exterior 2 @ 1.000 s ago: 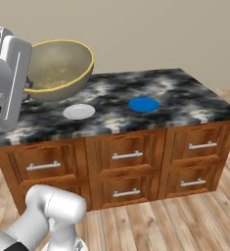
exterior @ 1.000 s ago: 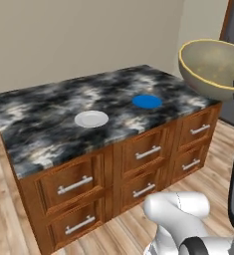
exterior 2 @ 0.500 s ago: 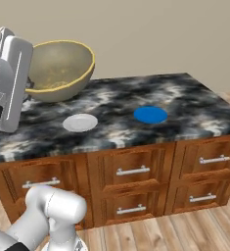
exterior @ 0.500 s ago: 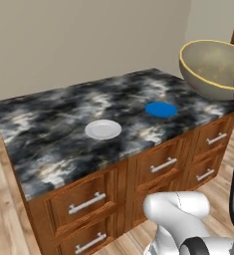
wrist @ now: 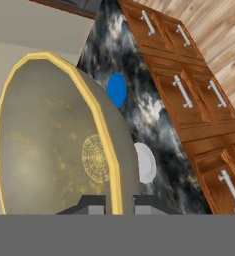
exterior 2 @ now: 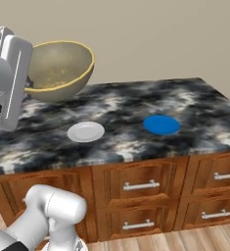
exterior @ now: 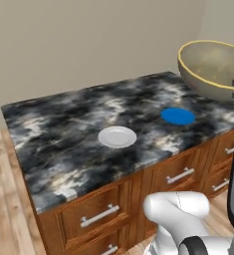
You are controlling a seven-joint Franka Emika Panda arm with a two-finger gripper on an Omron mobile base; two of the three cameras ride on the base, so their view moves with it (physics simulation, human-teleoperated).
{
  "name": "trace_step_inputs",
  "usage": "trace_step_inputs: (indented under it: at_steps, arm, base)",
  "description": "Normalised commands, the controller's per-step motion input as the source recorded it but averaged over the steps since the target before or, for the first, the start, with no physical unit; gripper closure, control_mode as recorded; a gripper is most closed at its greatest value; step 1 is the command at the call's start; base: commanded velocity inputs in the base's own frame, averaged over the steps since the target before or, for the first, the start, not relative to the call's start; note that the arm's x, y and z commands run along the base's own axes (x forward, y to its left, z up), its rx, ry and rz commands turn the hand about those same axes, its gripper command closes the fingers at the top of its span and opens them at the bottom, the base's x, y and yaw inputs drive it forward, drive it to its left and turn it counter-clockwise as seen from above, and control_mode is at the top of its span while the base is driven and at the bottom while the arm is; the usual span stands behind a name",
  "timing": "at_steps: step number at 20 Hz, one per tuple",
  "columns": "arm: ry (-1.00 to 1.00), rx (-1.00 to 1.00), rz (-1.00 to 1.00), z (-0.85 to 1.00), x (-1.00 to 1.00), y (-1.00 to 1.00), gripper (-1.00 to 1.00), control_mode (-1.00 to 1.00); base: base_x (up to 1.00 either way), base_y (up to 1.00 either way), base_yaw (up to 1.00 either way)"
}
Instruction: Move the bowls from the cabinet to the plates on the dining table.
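**Operator:** I've got the gripper point(wrist: 111, 202) pinched nearly closed on the rim of a bowl point(wrist: 59, 142). In the hand view the two finger tips sit either side of the yellowish lip, one inside the tan hollow and one on the outer wall. The bowl is carried high, off the stone, and its mouth is tipped over toward the camera rather than facing straight up.

**Spotter:** Where do the plates lie from there?

**Operator:** Both are on the dining table point(exterior: 63, 134), ahead of and below the hand. In the right base view the bowl point(exterior 2: 60, 68) hangs over the table's left end, and the white plate point(exterior 2: 85, 131) is the nearer one, below and slightly right of it. The blue plate point(exterior 2: 161, 124) lies well apart, further to the right along the top. The left base view agrees: the bowl point(exterior: 210, 67) is up at the right, with the blue plate point(exterior: 178, 116) and white plate point(exterior: 117, 136) both bare on the stone.

**Spotter:** So which target?

**Operator:** I'd judge the white one the shorter reach, though either is free. What matters is that the bowl needs levelling so its foot points down, then it comes forward and down over the plate's centre. The plate is narrower than the bowl, so I'd watch the foot doesn't land on the edge.
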Motion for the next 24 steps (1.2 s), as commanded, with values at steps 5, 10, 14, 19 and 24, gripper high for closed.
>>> trace_step_inputs:
  at_steps: [5, 10, 14, 19, 24]
  arm:
    - [0.0, 0.0, 0.0, 0.0, 0.0, 0.0, 1.0, 1.0]
    - [0.0, 0.0, 0.0, 0.0, 0.0, 0.0, 1.0, 1.0]
    - [0.0, 0.0, 0.0, 0.0, 0.0, 0.0, 1.0, 1.0]
    - [0.0, 0.0, 0.0, 0.0, 0.0, 0.0, 1.0, 1.0]
    - [0.0, 0.0, 0.0, 0.0, 0.0, 0.0, 1.0, 1.0]
  base:
    - [0.11, -0.02, 0.24]
    - [0.11, -0.02, 0.24]
    - [0.35, -0.15, 0.14]
    - [0.59, -0.18, 0.03]
    - [0.6, -0.19, 0.02]
